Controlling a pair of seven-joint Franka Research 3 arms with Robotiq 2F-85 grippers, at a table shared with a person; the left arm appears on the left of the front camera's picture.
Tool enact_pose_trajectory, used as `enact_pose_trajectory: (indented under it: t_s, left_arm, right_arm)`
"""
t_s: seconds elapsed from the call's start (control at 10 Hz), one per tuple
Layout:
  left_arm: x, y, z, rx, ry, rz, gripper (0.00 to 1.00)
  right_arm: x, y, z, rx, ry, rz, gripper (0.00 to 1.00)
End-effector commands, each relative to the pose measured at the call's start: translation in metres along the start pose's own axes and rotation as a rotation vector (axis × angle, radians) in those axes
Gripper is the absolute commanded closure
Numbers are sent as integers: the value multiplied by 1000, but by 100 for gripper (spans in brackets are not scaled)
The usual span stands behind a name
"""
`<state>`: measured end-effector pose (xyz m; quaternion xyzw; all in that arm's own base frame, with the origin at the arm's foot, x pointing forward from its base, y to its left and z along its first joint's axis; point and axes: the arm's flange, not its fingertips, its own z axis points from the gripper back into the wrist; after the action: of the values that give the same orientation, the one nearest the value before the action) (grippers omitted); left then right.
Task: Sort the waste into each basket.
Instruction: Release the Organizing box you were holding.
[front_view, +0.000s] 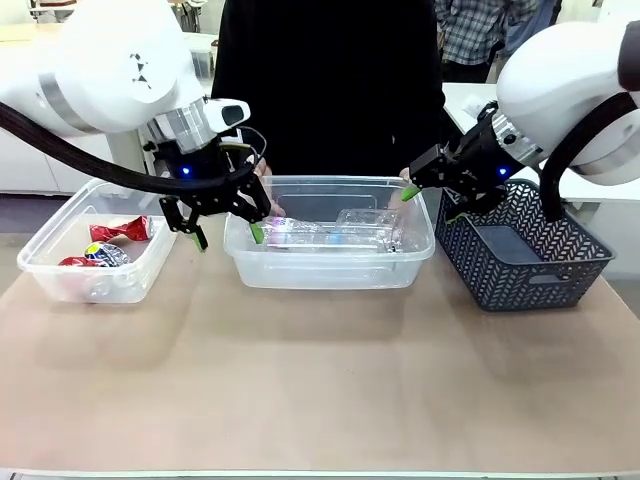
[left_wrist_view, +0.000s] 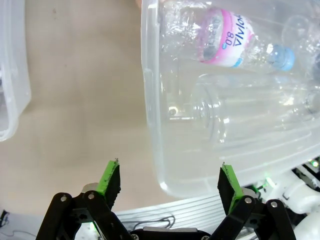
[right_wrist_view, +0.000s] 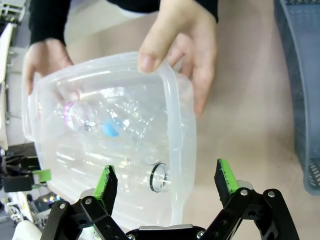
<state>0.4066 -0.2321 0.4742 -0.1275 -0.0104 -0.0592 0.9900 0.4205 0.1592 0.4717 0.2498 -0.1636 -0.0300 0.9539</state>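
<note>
Risk of collision or pinch at middle clear rectangular plastic tub (front_view: 330, 262) holding crushed clear bottles (front_view: 325, 232), person's hands (right_wrist_view: 181, 47) gripping its rim, left gripper (front_view: 222, 228) and right gripper (front_view: 432, 198) spread empty alongside; red wrappers (front_view: 110, 243) in left clear tub (front_view: 60, 270).
</note>
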Motion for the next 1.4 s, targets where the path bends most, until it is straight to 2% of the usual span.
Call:
enact_pose_trajectory:
  t_s: [0.0,0.1,0.2,0.3,0.4,0.5,0.6,0.7,0.8,0.9,1.0,1.1,1.2,1.3]
  left_arm:
    - [-47,2,65,21,-75,-105,0]
    - [-86,7,89,-53,-111,-135,0]
    - [-120,14,96,-126,-84,-236,0]
    - [-152,23,89,-161,-118,-250,0]
    - [-168,26,69,-177,-140,-185,0]
    - [-161,27,49,-168,-58,-181,0]
    - [-152,8,102,-134,-129,-210,0]
    - [-152,8,102,-134,-129,-210,0]
    - [-152,8,102,-134,-129,-210,0]
    - [-168,18,84,-148,-116,-192,0]
    - [-174,36,99,-348,-191,-199,0]
    - [-186,78,108,-617,-263,-197,0]
    - [-199,128,108,-858,-365,-162,0]
    - [-214,179,98,-1161,-555,-231,0]
  right_arm:
    - [-28,-23,51,101,9,-18,0]
    - [-61,-40,92,207,-35,-77,0]
    - [-95,-45,110,273,-23,-86,0]
    - [-126,-49,113,229,-5,-136,0]
    - [-144,-59,112,193,11,-218,0]
    - [-143,-66,109,198,-30,-264,0]
    - [-72,-28,131,238,-2,-141,0]
    - [-72,-28,131,238,-2,-141,0]
    - [-77,-32,143,230,-8,-198,0]
    - [-67,-20,130,329,195,-251,0]
    - [-62,-28,142,426,352,-442,0]
    - [-56,-60,167,725,372,-672,0]
    - [-57,-101,188,981,333,-850,0]
    - [-61,-136,193,1106,308,-964,0]
